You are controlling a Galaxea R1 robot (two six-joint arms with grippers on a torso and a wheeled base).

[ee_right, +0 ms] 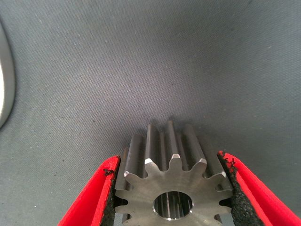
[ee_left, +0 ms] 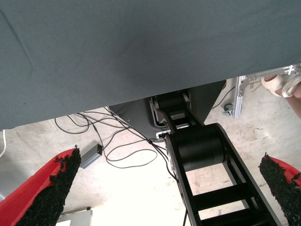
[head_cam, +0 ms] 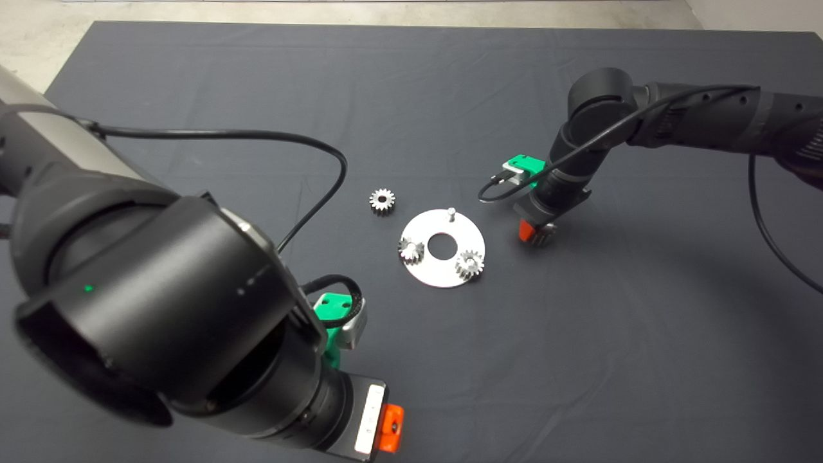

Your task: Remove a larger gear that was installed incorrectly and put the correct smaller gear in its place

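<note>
My right gripper (head_cam: 537, 233) is shut on the larger gear (head_cam: 545, 236), low over the mat just right of the round silver plate (head_cam: 424, 225). In the right wrist view the gear (ee_right: 141, 188) sits between the pads of my right gripper (ee_right: 168, 160), its teeth touching both. The smaller gear (head_cam: 382, 201) lies loose on the mat, just beyond the plate's left side. Two small silver gears (head_cam: 410, 249) (head_cam: 470, 262) sit on the plate. A bare peg (head_cam: 451, 212) stands at its far edge. My left gripper (head_cam: 389, 429) is parked at the lower left, open and empty (ee_left: 169, 188).
The plate's rim (ee_right: 3, 80) shows at the edge of the right wrist view. The left wrist view shows the mat's edge (ee_left: 141, 94), cables on the floor (ee_left: 117, 150) and a person's sandalled foot (ee_left: 282, 84). The left arm's cable (head_cam: 308, 148) loops over the mat.
</note>
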